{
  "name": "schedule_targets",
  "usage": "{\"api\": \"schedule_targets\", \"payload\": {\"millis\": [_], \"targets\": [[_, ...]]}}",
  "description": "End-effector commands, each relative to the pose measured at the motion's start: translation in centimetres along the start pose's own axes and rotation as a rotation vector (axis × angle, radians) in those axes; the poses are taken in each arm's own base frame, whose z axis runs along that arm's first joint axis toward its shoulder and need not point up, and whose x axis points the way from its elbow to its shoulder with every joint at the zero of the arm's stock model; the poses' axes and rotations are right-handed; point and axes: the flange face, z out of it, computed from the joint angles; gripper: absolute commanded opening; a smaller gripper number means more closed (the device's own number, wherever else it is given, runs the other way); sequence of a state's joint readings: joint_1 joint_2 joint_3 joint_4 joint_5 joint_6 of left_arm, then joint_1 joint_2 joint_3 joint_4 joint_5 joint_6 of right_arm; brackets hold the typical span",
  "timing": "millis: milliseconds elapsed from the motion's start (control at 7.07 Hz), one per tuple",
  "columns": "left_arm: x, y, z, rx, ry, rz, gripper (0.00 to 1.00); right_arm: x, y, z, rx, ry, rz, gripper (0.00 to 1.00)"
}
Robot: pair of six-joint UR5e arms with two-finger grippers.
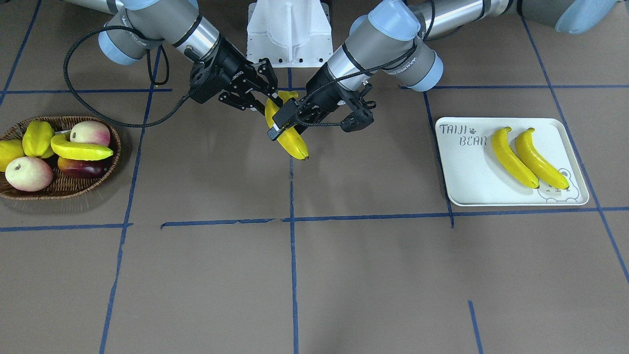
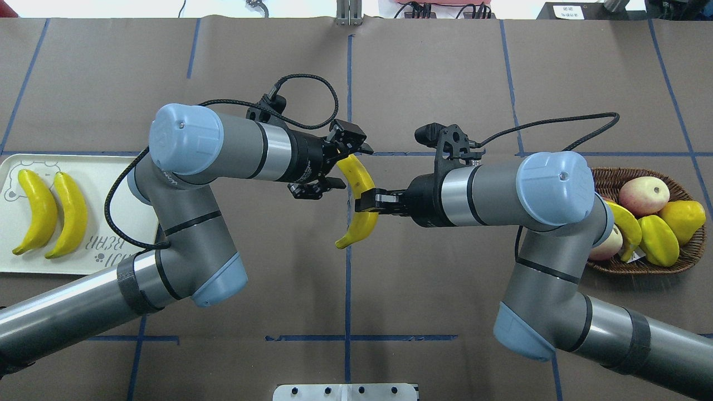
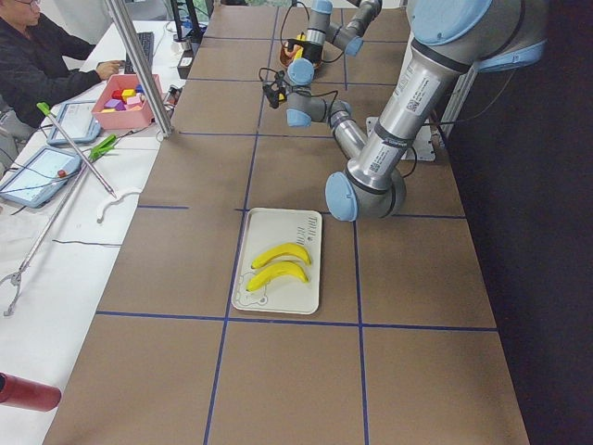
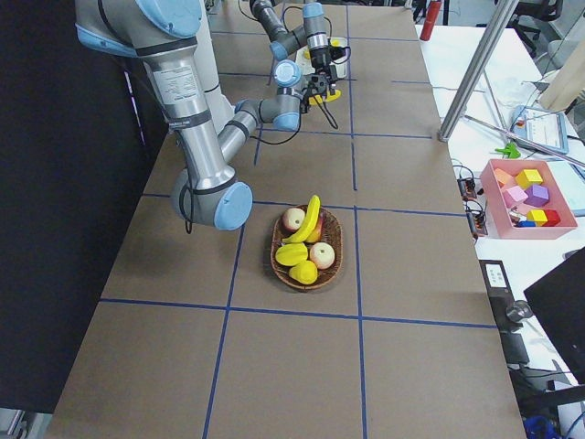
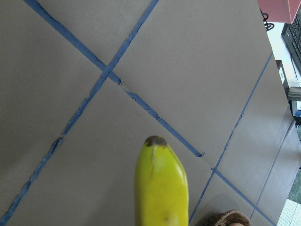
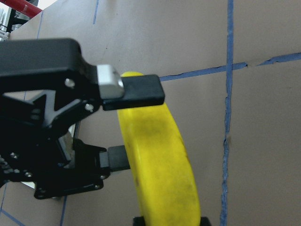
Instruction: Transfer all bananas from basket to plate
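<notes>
A long, curved, glossy yellow banana (image 1: pixel 295 145) is held in the air above the brown paper-covered desk (image 1: pixel 344 275). It is well apart from the white rectangular plate with rounded corners and grey lettering (image 1: pixel 467 172), on the side towards the shallow oval brown woven wicker basket (image 1: pixel 69 187). It is clamped by the right end effector (image 2: pixel 369 200), which is seen closed against both flanks in the right wrist view. The left end effector (image 2: pixel 350 164) is set about the dark-tipped end with the fruit between its fingers (image 6: pixel 141 89); they are still wide open, not pressed home. Two bananas (image 1: pixel 513 157) are laid side by side on the plate. A fourth banana (image 1: pixel 81 151) lies in the basket, far from the plate, across rounder fruit (image 1: pixel 28 173).

No sag is seen along the unsupported length, so the banana is judged stiff and light. A slippery skin is suggested by the gloss, and pads could be shed by the tapered ends. A hold across the thick middle is judged safest; near an end, a swing is to be expected once one grip is given up.
</notes>
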State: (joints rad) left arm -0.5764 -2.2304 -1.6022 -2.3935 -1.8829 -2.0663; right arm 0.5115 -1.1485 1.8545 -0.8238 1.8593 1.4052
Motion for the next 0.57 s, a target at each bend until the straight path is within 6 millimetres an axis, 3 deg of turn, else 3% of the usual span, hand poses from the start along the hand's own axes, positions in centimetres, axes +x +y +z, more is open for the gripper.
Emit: {"api": "schedule_targets", "payload": {"millis": [0, 141, 283, 424], "targets": [[-0.20, -0.20, 0.14, 0.004, -0.006, -0.002, 0.00, -0.13, 0.05, -0.04, -0.002, -0.003, -0.001, 0.13], [-0.32, -0.31, 0.29, 0.006, -0.008, -0.003, 0.00, -0.48, 0.24, -0.33, -0.009, -0.011, -0.003, 0.73], [-0.28, -0.40, 0.24, 0.007, -0.007, -0.002, 0.00, -0.45, 0.13, -0.54, 0.001, -0.011, -0.002, 1.00], [-0.28, -0.47, 0.15, 0.007, -0.007, 0.000, 0.00, -0.55, 0.11, -0.69, -0.001, -0.015, -0.004, 1.00]]}}
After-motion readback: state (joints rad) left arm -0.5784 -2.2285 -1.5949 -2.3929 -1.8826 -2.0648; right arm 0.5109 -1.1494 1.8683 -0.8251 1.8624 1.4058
